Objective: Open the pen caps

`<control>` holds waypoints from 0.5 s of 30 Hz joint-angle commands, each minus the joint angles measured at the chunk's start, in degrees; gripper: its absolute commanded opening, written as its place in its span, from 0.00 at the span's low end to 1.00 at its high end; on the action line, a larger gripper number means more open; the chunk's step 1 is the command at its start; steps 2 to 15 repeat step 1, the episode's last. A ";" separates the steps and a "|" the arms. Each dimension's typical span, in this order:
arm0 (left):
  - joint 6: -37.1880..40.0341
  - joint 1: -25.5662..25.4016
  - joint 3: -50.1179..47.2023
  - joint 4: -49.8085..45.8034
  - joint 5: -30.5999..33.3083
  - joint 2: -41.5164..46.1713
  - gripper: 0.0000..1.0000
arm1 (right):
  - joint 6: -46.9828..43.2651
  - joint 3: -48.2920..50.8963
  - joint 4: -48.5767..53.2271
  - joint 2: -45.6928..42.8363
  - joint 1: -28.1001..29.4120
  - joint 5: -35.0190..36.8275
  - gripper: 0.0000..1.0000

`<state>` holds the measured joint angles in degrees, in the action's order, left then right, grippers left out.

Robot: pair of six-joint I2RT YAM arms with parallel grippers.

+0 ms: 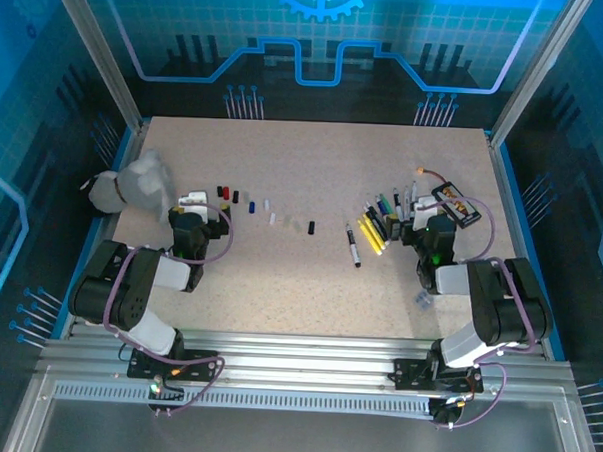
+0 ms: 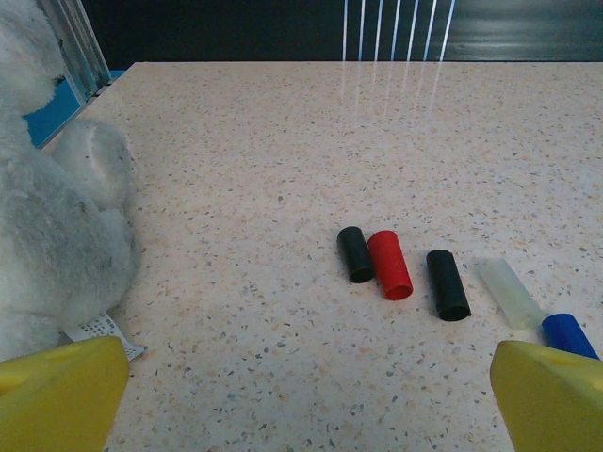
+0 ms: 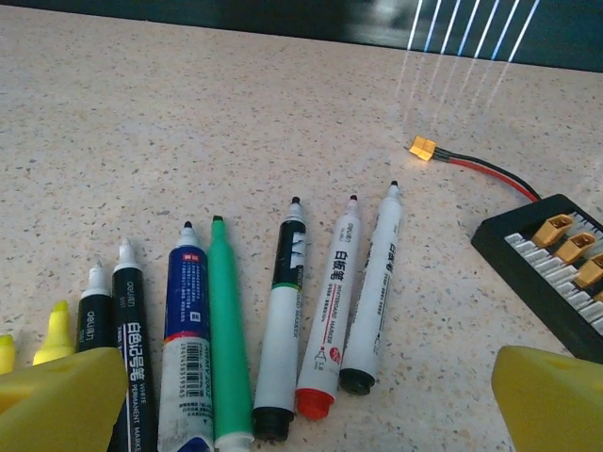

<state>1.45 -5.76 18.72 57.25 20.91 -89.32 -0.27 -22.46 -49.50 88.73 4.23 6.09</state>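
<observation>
Loose pen caps lie in a slanted row on the table's left half. In the left wrist view they are a black cap, a red cap, another black cap, a whitish cap and a blue cap. My left gripper is open just short of them, with nothing between its yellow fingers. Several uncapped marker pens lie side by side under my open right gripper, which holds nothing. One pen lies apart, nearer the middle.
A grey stuffed toy sits at the left edge, close beside my left gripper. A flat black device with orange connectors and a red-black lead lies right of the pens, beyond my right gripper.
</observation>
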 commanded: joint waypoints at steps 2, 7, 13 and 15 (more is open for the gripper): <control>-0.75 0.57 1.18 0.40 -0.91 0.02 0.99 | -0.38 -1.06 0.36 -0.70 -0.89 -3.28 1.00; -0.75 0.57 1.18 0.40 -0.91 0.02 0.99 | -0.38 -1.06 0.36 -0.70 -0.89 -3.28 1.00; -0.75 0.57 1.18 0.40 -0.91 0.02 0.99 | -0.38 -1.06 0.36 -0.70 -0.89 -3.28 1.00; -0.75 0.57 1.18 0.40 -0.91 0.02 0.99 | -0.38 -1.06 0.36 -0.70 -0.89 -3.28 1.00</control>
